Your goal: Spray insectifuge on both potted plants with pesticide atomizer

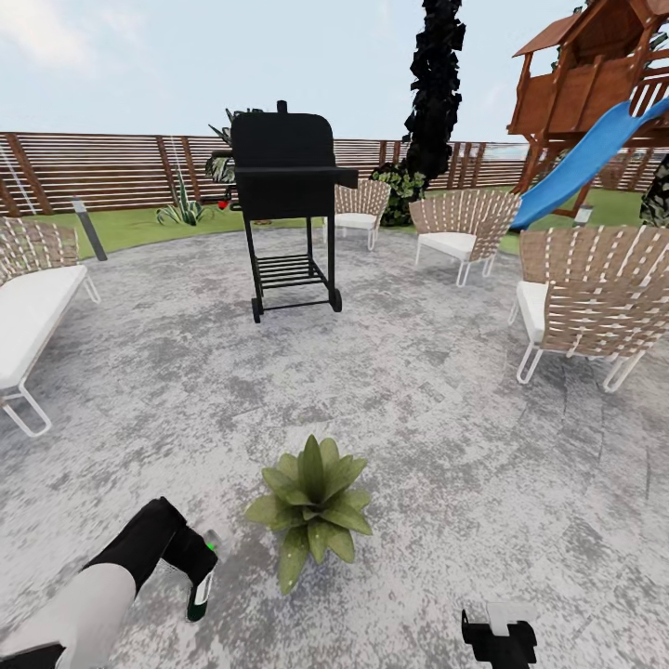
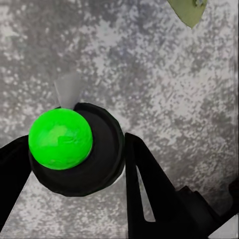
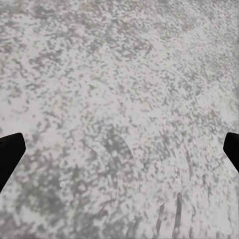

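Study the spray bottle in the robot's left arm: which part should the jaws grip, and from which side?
Grip the dark rounded body of the pesticide atomizer, as the left gripper does now, one of the jaws on each flank. The body's curved sides fit between them, and this seems to leave the head free to aim at the potted plant on the paving.

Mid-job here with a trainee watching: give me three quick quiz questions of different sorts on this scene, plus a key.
1. True or false: the left gripper holds the atomizer.
2. Which stands nearest the plant on the paving? A) grill B) slide C) fence
3. Fill in: the right gripper is ____, with only paving between its fingers.

Key: 1 true; 2 A; 3 open.
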Motion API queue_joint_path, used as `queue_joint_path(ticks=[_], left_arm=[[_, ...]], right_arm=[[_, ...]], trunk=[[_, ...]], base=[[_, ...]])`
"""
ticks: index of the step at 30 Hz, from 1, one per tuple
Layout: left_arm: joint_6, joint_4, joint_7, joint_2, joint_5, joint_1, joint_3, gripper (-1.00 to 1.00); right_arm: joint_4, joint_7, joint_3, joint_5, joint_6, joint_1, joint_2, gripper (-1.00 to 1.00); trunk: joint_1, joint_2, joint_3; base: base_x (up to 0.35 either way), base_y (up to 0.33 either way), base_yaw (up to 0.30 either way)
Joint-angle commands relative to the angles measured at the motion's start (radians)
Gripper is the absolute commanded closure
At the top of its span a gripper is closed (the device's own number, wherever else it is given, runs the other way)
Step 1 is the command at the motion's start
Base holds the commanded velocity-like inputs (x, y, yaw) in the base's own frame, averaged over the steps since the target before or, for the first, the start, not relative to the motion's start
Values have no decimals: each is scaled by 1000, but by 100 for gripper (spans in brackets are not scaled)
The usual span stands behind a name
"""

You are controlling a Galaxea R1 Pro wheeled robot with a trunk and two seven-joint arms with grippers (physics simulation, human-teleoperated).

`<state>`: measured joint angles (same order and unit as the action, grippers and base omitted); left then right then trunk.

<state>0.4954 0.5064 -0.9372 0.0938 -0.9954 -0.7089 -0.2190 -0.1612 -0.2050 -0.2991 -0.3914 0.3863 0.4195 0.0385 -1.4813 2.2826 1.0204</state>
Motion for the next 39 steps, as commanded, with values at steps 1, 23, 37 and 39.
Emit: queue_joint_path(ticks=[1, 23, 37, 39], left_arm=[[8, 4, -16, -7, -7, -1, -3, 100], [11, 37, -92, -12, -16, 9, 74, 100], [9, 30, -78, -4, -18, 14, 77, 100], [9, 33, -76, -5, -19, 13, 76, 100]], right_arm=[[2, -4, -6, -11, 3, 1, 0, -100], [45, -9, -7, -9, 3, 1, 1, -100], [45, -10, -6, -8, 4, 1, 1, -100], [45, -10, -6, -8, 4, 1, 1, -100]], trunk=[[0, 0, 1], [0, 0, 1], [0, 0, 1], [0, 0, 1]], base=[[0, 0, 0], [95, 93, 0], [7, 10, -111], [3, 3, -18]])
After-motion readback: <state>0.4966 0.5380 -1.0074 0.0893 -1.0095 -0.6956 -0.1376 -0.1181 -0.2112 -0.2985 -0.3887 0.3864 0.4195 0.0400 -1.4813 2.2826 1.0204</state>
